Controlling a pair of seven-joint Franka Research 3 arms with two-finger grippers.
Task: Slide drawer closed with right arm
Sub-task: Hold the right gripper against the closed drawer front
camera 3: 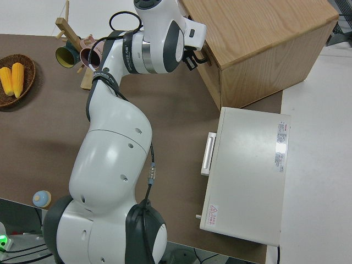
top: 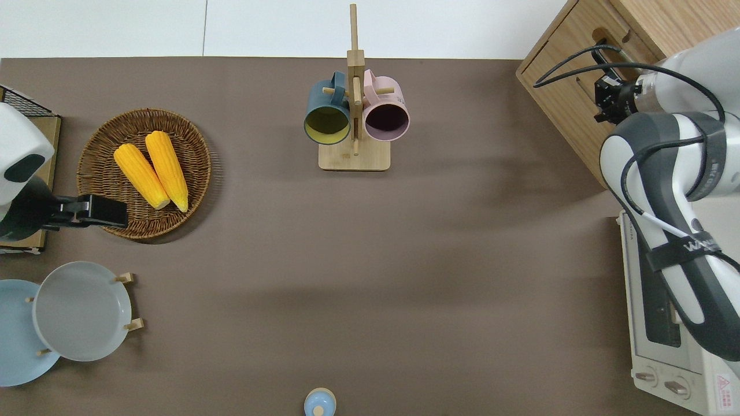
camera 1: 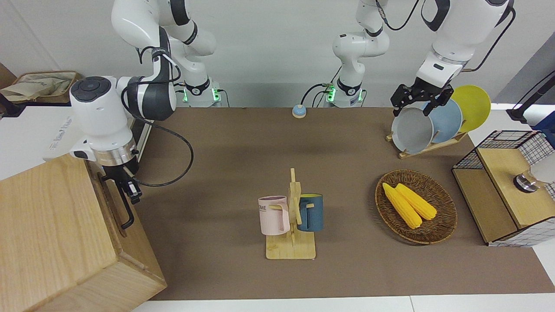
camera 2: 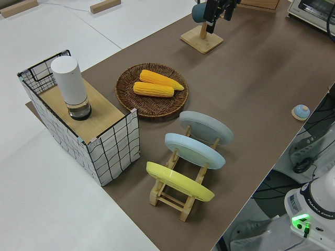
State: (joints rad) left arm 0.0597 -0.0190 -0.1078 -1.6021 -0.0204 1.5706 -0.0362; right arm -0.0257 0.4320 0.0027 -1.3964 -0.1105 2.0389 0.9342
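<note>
The pale-wood cabinet (camera 1: 52,234) stands at the right arm's end of the table. Its drawer (camera 1: 141,255) carries a black bar handle (camera 1: 127,215), and the drawer front looks about level with the cabinet's face. My right gripper (camera 1: 132,193) is right at the upper part of that handle, against the drawer front. The overhead view shows the right gripper (top: 604,98) pointing down alongside the cabinet's face (top: 569,98). In the right side view the right gripper (camera 3: 193,58) sits at the cabinet's (camera 3: 258,38) front corner. My left gripper (camera 1: 414,108) is parked.
A white toaster oven (top: 665,358) sits beside the cabinet, nearer to the robots. Mid-table stands a mug rack (camera 1: 291,216) with two mugs. Toward the left arm's end are a corn basket (camera 1: 416,208), a plate rack (camera 1: 433,125) and a wire box (camera 1: 507,190).
</note>
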